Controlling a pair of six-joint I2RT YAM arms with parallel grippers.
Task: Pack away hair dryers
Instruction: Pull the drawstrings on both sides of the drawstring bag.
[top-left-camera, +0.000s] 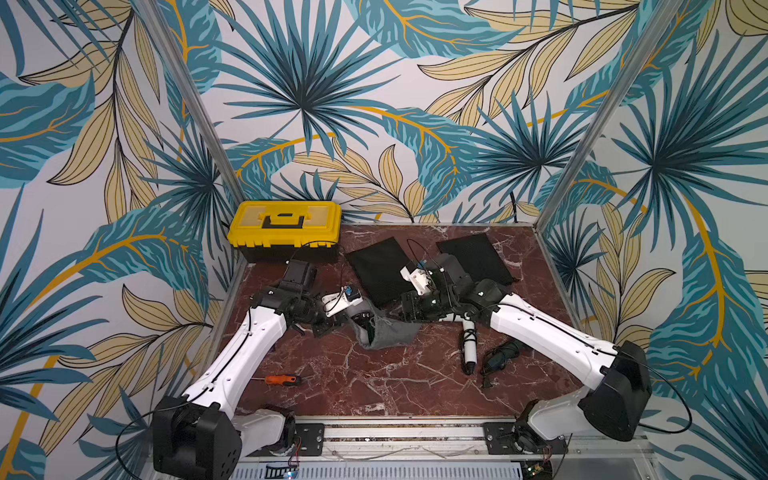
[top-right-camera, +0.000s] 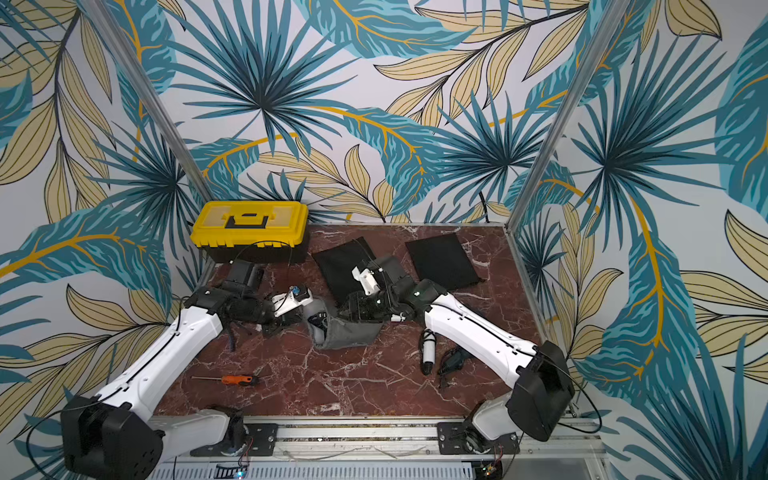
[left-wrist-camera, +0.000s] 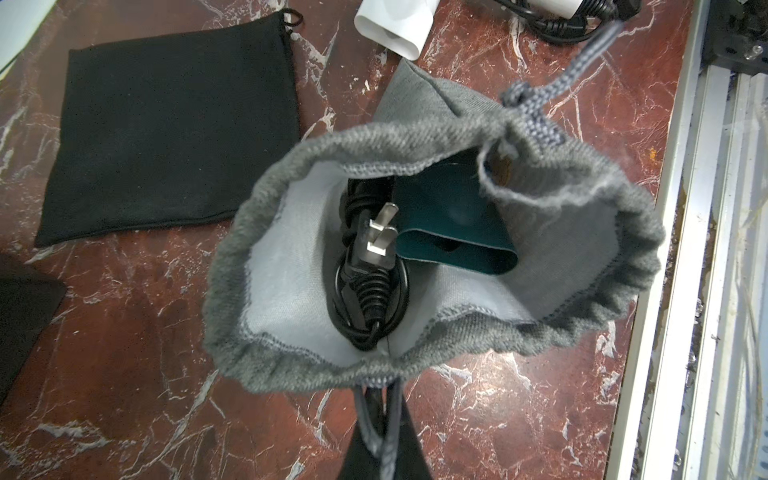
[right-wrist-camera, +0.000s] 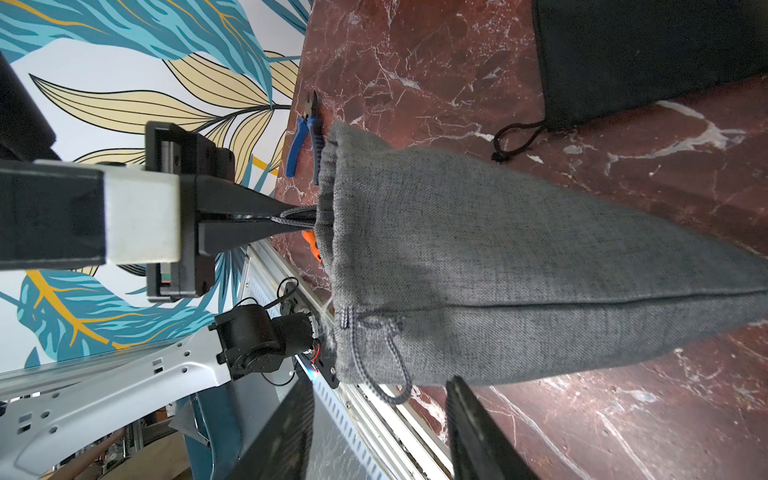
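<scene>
**Grab the loop, then pull**

In a top view, the pouch (top-left-camera: 388, 330) lies between my arms; a white dryer (top-left-camera: 468, 345) and a teal dryer (top-left-camera: 500, 357) lie by my right arm.

Left wrist view: a second teal dryer (left-wrist-camera: 449, 216) sits deep in the pouch. My left gripper (left-wrist-camera: 380, 399) pinches a cord (left-wrist-camera: 368, 424).

Right wrist view: my right gripper (right-wrist-camera: 380, 386) is open and empty, a loop (right-wrist-camera: 395, 365) just beside it. I should shut on the loop, then pull both ways slowly.

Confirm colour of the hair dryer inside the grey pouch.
Dark teal; the hair dryer in the grey pouch shows best in the left wrist view.
</scene>
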